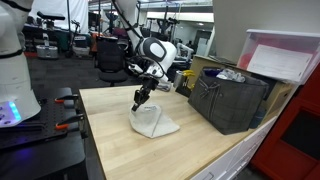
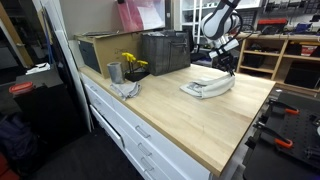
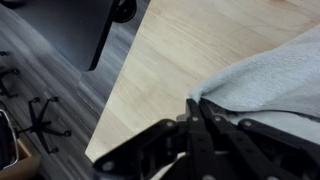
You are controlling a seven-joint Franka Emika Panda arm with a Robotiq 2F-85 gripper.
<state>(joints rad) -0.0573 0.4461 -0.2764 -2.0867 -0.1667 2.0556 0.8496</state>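
A white towel (image 1: 156,123) lies folded on the light wooden table (image 1: 110,140); it also shows in an exterior view (image 2: 207,87). My gripper (image 1: 139,99) is at one corner of the towel, fingers pointing down, and shows at the table's far end in an exterior view (image 2: 229,67). In the wrist view the two black fingers (image 3: 197,106) are pressed together with the towel's edge (image 3: 268,75) pinched between their tips.
A dark fabric bag (image 1: 232,100) stands beside the towel, also in view at the table's back (image 2: 165,52). A cardboard box (image 2: 98,50), a metal cup (image 2: 114,72), yellow-handled tools (image 2: 131,63) and a grey rag (image 2: 126,89) sit along the back. The table edge (image 3: 120,100) is close.
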